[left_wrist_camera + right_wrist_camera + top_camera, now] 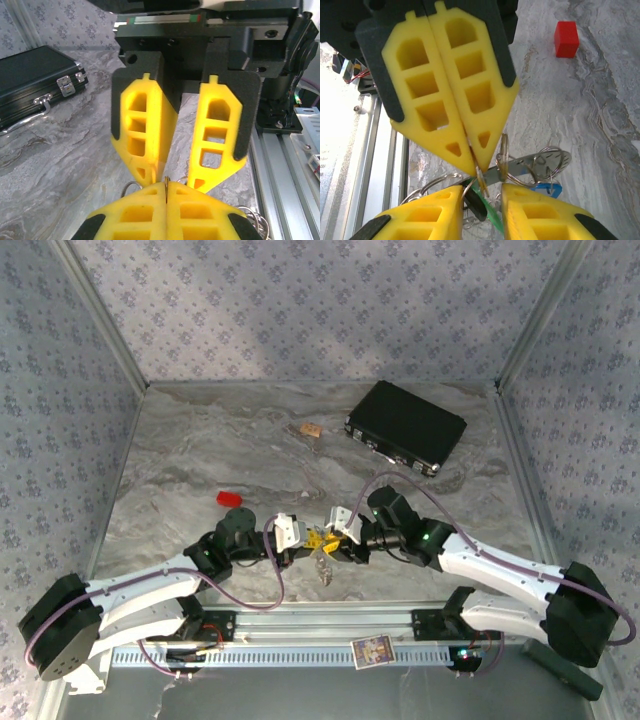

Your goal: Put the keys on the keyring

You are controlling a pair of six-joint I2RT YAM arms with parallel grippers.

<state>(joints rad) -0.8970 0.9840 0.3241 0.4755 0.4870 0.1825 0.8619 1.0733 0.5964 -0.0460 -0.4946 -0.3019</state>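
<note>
My two grippers meet tip to tip above the table's near middle. My left gripper (303,538) (166,192) is shut on a thin metal ring seen edge-on, which I take for the keyring (479,174). From it hangs a bunch: a green key (492,216), a blue key (547,189), a flat silver strip (532,166) and several wire rings. My right gripper (338,530) (482,220) stands open, its fingers (220,135) on either side of the bunch, touching nothing that I can see. The bunch dangles below both tips (322,564).
A black case (405,427) (35,82) lies at the back right. A small red cube (230,498) (566,38) sits left of the grippers. A small tan item with a wire loop (309,429) lies at the back middle. The aluminium rail (320,625) runs along the near edge.
</note>
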